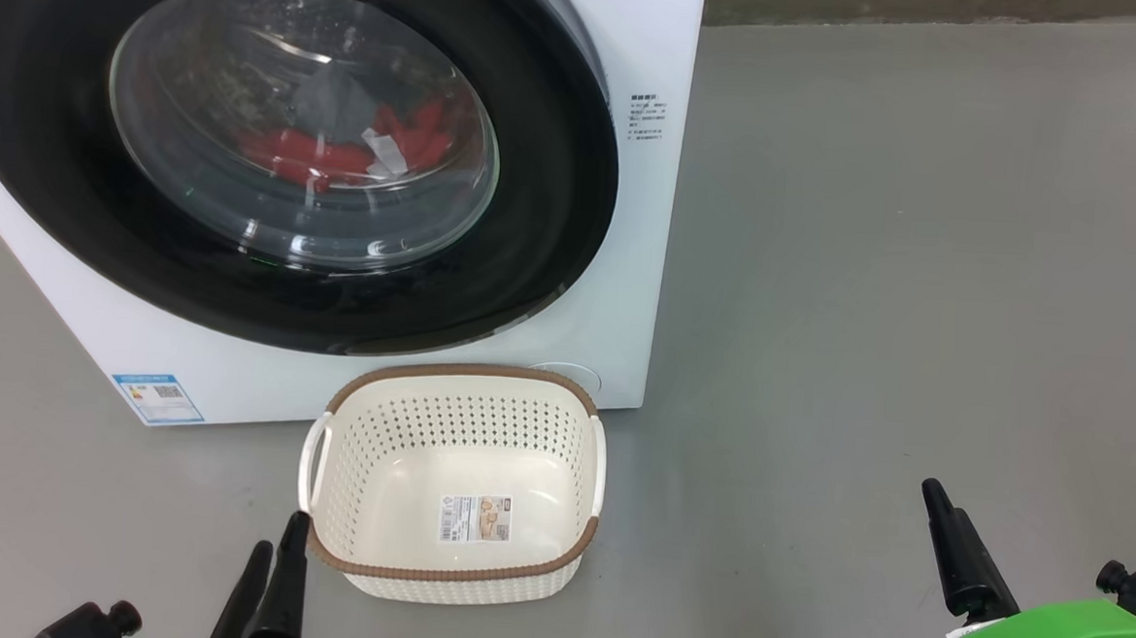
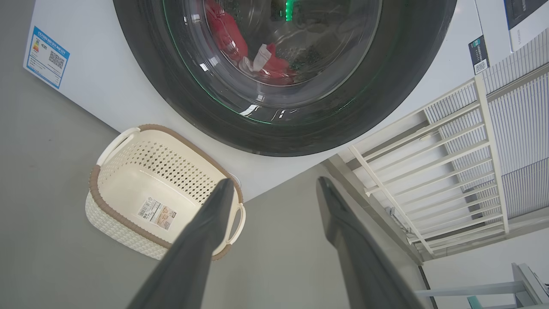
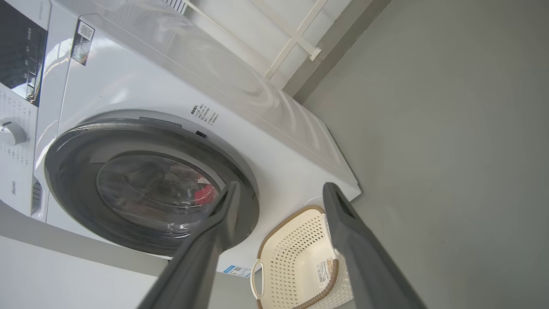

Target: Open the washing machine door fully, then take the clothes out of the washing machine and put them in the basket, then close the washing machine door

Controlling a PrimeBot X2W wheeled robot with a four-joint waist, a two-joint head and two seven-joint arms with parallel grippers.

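Note:
The washing machine stands on the grey floor with its washing machine door slightly ajar, a black ring around bulging glass. Through the glass I see the clothes: red fabric with a white strip and a grey piece behind it. The cream basket sits empty on the floor just in front of the machine. My left gripper is low at the basket's left corner, and the left wrist view shows the left gripper open and empty. My right gripper hovers open over bare floor right of the basket.
Bare grey floor stretches to the right of the machine. A white slatted rail runs beside the machine in the left wrist view. The control panel with a dial sits above the door. A blue label marks the machine's lower front.

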